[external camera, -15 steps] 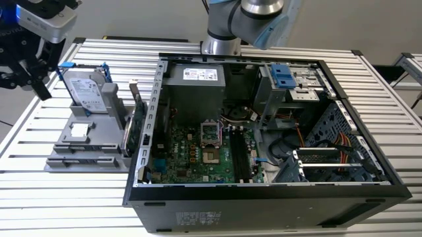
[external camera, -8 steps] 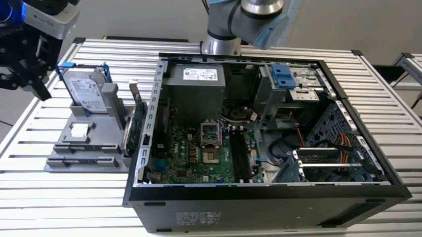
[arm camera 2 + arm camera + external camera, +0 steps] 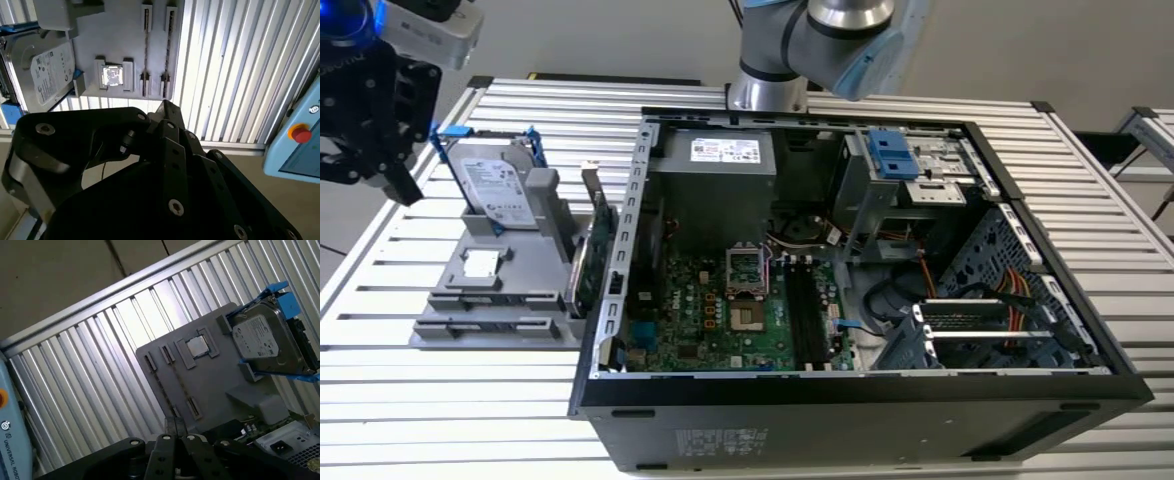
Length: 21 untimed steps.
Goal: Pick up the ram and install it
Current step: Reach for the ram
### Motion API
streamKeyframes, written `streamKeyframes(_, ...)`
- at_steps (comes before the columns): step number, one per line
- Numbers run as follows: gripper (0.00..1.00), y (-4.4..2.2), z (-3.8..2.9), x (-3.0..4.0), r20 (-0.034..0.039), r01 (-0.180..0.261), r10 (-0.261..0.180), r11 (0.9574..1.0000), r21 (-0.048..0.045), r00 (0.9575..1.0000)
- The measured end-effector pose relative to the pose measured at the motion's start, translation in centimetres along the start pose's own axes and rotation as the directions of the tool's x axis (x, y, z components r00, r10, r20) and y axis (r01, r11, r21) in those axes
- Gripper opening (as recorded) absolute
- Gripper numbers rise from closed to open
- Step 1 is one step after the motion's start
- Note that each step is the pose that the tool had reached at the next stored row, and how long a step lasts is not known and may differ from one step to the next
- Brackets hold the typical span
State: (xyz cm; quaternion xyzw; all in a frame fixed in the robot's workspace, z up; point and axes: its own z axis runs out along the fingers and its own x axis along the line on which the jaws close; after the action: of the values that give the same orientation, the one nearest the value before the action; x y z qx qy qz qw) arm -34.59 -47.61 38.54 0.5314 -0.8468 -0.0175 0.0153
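Note:
My black gripper (image 3: 403, 192) hangs high over the slatted table, at the exterior view's left of the grey parts holder (image 3: 467, 300). In both wrist views its fingertips (image 3: 165, 106) (image 3: 174, 424) meet with nothing showing between them. They point toward the holder's two narrow slots (image 3: 156, 47) (image 3: 170, 385). Ram sticks stand on edge in those slots (image 3: 494, 322). No ram sits in the dark long slots (image 3: 803, 320) on the motherboard of the open computer case (image 3: 854, 405).
On the holder stand a silver hard drive in a blue frame (image 3: 500, 185), a small square chip (image 3: 480, 263) and a green expansion card (image 3: 584, 268) on edge. The arm's base (image 3: 767, 90) rises behind the case. A pale blue pendant with a red button (image 3: 300, 142) lies past the table edge.

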Motion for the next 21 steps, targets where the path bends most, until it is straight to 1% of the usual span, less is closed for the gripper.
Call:
streamKeyframes(2,0.0,0.0,0.0,0.0,-0.0012,0.025,-0.025,0.9997,0.0002,0.9997)
streamKeyframes(6,0.0,0.0,0.0,0.0,-0.0024,0.052,-0.052,0.9987,0.0004,0.9986)
streamKeyframes(8,0.0,0.0,0.0,0.0,-0.0038,0.082,-0.082,0.9966,0.0005,0.9966)
streamKeyframes(10,0.0,0.0,0.0,0.0,-0.0055,0.118,-0.118,0.993,0.0005,0.993)
streamKeyframes(13,0.0,0.0,0.0,0.0,-0.0078,0.168,-0.168,0.9858,0.0007,0.9858)
streamKeyframes(15,0.0,0.0,0.0,0.0,-0.0092,0.202,-0.202,0.9793,0.0017,0.9793)
streamKeyframes(18,0.0,0.0,0.0,-0.01,-0.0107,0.255,-0.255,0.967,0.0069,0.967)
streamKeyframes(21,0.0,0.0,0.0,-0.01,-0.0117,0.302,-0.302,0.9533,0.0147,0.9534)
